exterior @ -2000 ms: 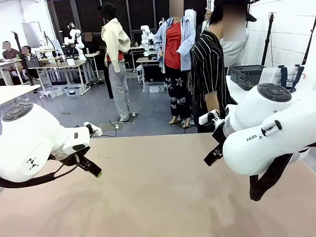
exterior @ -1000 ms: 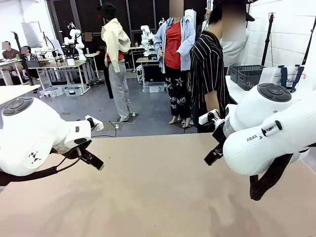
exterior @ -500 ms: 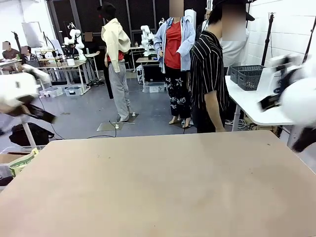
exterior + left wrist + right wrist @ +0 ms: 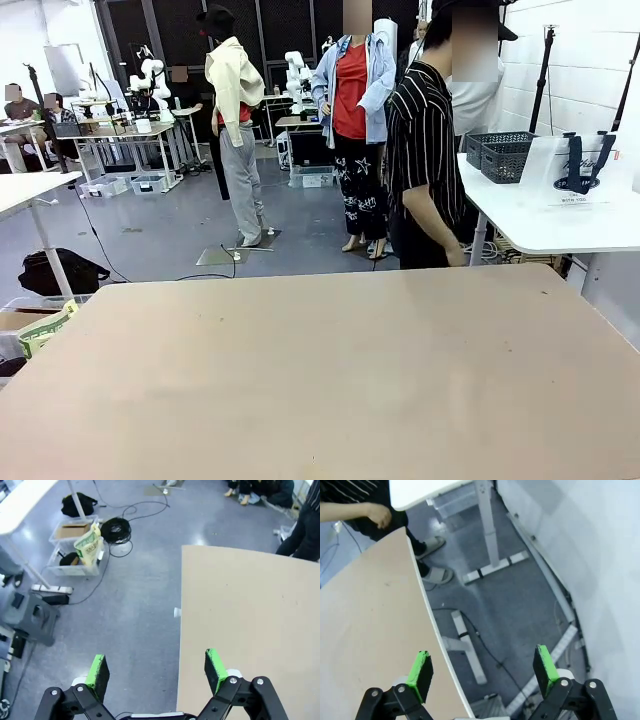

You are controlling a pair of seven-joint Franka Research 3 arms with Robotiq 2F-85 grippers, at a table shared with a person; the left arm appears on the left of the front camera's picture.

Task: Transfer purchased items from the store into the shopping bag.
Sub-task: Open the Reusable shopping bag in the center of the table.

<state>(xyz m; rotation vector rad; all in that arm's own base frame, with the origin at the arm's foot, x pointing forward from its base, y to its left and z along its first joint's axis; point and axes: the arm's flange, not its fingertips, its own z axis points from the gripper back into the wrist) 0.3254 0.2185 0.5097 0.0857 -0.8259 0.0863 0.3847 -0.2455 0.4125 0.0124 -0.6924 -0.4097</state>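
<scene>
We see bright, even indoor light; pale glare on the floor [image 4: 135, 590]; wrist views bow at edges, corners perhaps slightly soft.

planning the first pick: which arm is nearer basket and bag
Right, likely: the basket and shopping bag stand on the side table on its side; right gripper and left gripper are open.

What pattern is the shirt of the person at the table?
Black with thin white stripes; the shirt shows best in front view.
</scene>
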